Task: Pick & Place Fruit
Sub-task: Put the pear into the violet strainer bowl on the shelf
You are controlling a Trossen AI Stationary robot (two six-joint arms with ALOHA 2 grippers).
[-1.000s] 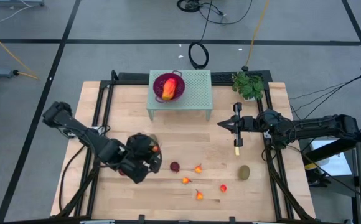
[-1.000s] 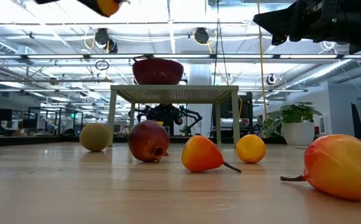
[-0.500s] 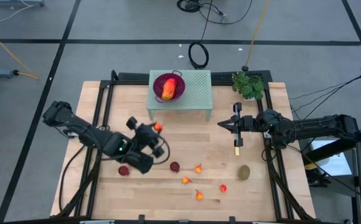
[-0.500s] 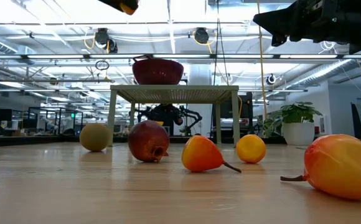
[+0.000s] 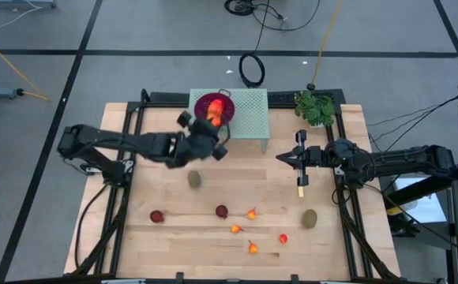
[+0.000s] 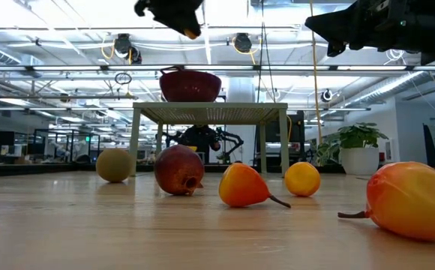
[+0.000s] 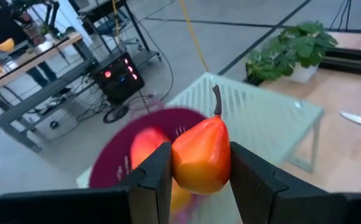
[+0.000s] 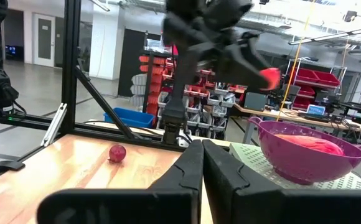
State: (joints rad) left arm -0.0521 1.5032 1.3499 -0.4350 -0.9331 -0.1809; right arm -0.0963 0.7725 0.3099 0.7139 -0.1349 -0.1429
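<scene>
My left gripper (image 5: 211, 126) hangs by the near rim of the purple mesh bowl (image 5: 223, 105), shut on a small orange-red pear-shaped fruit (image 7: 200, 155). The bowl stands on a pale green mesh stand (image 5: 249, 110) and holds a larger red-orange fruit (image 5: 213, 113). On the table lie two brown-green ovals (image 5: 194, 179) (image 5: 310, 218), two dark red balls (image 5: 157, 215) (image 5: 222, 211) and several tiny orange-red fruits (image 5: 251, 213). My right gripper (image 5: 280, 158) waits shut above the table's right half, holding nothing. My left gripper pinches the pear-shaped fruit by its two bulging sides (image 7: 175, 163) between its two fingers (image 7: 154, 174). The fingers come from the table's left side, nearly level. The fruit is lifted clear, high above the table by the bowl, with its stem (image 7: 216, 99) standing free of the fingers.
A slim yellow-handled knife (image 5: 301, 186) lies on the table below my right gripper. A potted plant (image 5: 316, 107) stands at the far right corner. Black frame rails (image 5: 126, 150) run along the table's left and right sides.
My left gripper has swung from the table's near left part toward the far edge and the bowl, rising a little and rolling its wrist, with the orange-red fruit still between its fingers. A brown-green oval and a dark red ball that the arm covered now show.
</scene>
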